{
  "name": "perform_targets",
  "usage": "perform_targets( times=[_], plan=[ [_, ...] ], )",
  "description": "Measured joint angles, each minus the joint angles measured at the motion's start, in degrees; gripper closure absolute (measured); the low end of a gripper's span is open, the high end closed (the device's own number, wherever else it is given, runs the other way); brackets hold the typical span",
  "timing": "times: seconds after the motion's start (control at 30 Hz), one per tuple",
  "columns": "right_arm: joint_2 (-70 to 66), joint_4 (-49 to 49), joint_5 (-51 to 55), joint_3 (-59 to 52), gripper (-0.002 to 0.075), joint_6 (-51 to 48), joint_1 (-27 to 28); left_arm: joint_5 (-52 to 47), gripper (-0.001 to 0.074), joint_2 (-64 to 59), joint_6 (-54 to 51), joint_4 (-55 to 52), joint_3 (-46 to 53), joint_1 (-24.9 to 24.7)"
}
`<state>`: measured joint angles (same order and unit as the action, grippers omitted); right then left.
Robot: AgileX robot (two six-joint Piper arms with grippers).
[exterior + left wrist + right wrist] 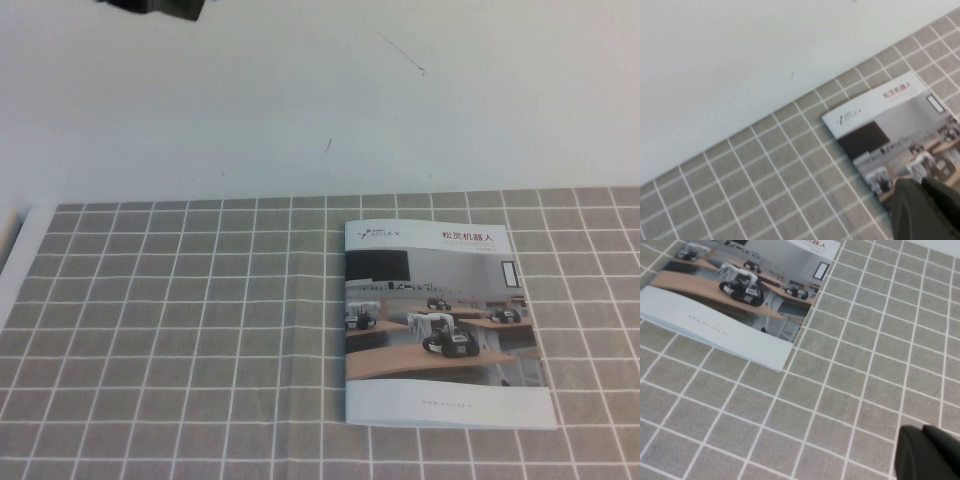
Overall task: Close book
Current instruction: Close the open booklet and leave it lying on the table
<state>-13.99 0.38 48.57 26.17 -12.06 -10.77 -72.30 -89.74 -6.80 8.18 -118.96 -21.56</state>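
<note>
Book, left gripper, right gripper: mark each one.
book [445, 325]: high view, middle of cover.
left gripper [924, 202]: left wrist view, dark tip by the book.
right gripper [925, 452]: right wrist view, dark tip over tablecloth [865, 390].

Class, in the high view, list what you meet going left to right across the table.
White table → checked cloth → book. Neither gripper shows there. In their wrist views, the left gripper appears in front of the book, and the right gripper in front of the cloth.

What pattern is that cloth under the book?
Grey cloth, white grid, clearest in high view; left claw, right claw hover above it.
</note>
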Motion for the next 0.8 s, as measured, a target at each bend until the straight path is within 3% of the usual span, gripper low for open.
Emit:
perform_targets(
  times=[0.17,0.37,0.5,0.8],
  plan=[
    [3.2,-0.4,-1.2,-2.0,0.0729,0.4,0.0,5.0,0.0736,10.4,0.0,-1.3,15.8,0.0],
    [3.3,-0.4,-1.7,-2.0,0.0729,0.4,0.0,22.7,0.0736,23.9,0.5,-1.3,40.9,0.0],
    [3.3,-0.4,-1.8,-2.0,0.0729,0.4,0.0,29.5,0.0736,30.0,0.5,-0.9,53.2,0.0],
    [3.4,-0.4,-1.8,-2.0,0.0729,0.4,0.0,33.0,0.0736,33.3,0.7,-0.3,68.0,0.0]
  ],
)
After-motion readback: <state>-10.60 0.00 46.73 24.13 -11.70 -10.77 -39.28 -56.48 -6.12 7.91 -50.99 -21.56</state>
